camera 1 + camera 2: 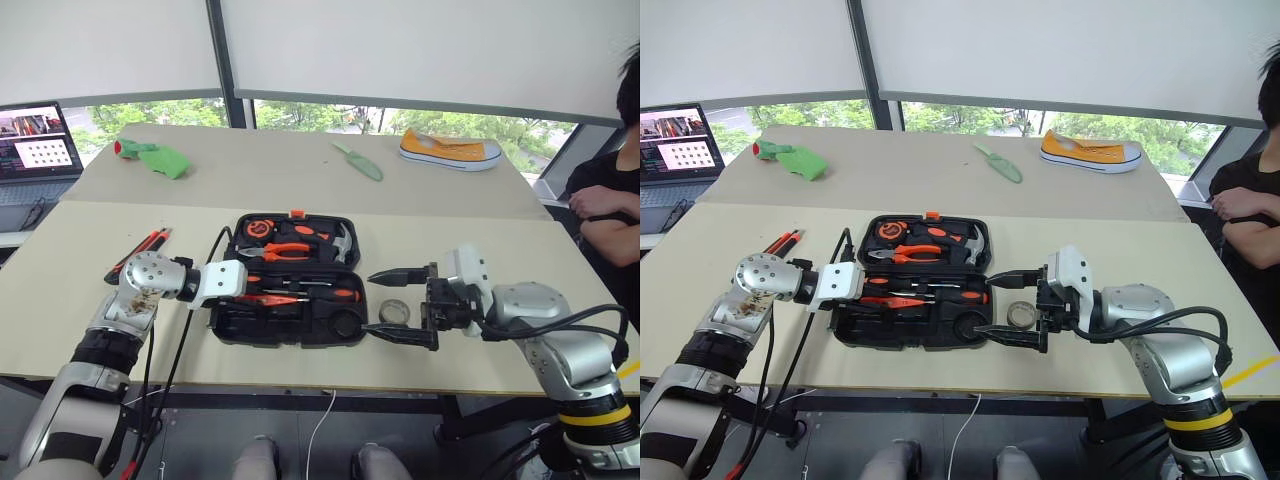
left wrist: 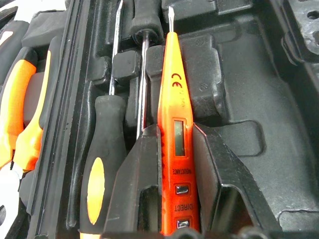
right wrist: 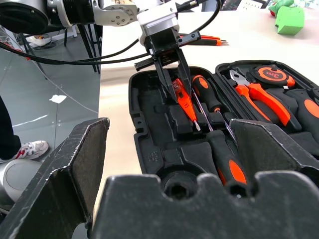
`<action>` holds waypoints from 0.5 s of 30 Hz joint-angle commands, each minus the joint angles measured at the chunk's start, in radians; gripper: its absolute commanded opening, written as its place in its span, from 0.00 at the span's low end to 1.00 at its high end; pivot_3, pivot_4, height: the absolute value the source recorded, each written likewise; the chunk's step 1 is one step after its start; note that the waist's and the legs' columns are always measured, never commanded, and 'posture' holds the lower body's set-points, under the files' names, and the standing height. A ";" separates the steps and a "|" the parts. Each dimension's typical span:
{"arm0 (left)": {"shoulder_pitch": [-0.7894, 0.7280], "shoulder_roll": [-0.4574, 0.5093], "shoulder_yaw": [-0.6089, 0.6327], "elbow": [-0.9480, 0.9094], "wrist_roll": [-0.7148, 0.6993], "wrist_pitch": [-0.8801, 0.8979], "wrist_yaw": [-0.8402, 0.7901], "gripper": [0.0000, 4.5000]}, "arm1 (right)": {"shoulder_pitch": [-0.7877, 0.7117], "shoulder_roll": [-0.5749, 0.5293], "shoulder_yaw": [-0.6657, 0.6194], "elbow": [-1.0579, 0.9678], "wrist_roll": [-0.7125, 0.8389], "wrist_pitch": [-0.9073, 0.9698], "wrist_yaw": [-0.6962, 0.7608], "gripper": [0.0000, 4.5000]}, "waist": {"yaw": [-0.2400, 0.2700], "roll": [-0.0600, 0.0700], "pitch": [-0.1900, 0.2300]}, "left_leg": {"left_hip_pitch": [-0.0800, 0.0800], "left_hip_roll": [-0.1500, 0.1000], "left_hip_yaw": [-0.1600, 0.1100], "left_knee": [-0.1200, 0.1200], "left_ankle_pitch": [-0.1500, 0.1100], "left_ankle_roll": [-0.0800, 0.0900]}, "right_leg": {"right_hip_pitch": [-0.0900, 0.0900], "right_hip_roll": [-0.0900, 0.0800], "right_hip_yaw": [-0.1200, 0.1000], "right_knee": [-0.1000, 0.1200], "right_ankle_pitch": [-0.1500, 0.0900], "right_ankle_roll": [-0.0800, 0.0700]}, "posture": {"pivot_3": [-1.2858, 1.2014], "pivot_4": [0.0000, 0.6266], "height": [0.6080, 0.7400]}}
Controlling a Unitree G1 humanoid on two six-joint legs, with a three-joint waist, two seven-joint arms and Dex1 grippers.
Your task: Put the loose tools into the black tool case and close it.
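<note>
Tester pen handle hidden between left claw fingers, tip visible

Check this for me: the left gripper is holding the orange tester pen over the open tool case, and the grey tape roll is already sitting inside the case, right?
Not quite. The tape roll still lies on the table, outside the tool case, between the right gripper's open fingers, as the left eye view shows. The rest stands: the left gripper holds the tester pen over the open case.
</note>
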 commanded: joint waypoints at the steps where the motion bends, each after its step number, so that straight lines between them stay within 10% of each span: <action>1: -0.019 0.066 0.008 0.050 0.001 -0.021 -0.059 0.11 | -0.015 0.000 -0.012 -0.015 -0.002 -0.025 0.008 1.00 | -0.005 0.000 0.000 | 0.000 0.000 0.000 0.000 0.000 0.000 | 0.000 0.000 0.000 0.000 0.000 0.000 | 0.52 0.24 1.00; 15: -0.065 0.095 -0.057 0.019 0.077 0.015 -0.083 0.11 | -0.016 0.014 -0.007 -0.009 -0.014 -0.030 0.016 1.00 | -0.012 0.000 0.000 | 0.000 0.001 0.000 -0.001 0.000 0.000 | 0.000 0.001 0.000 0.000 0.000 0.000 | 0.52 0.24 1.00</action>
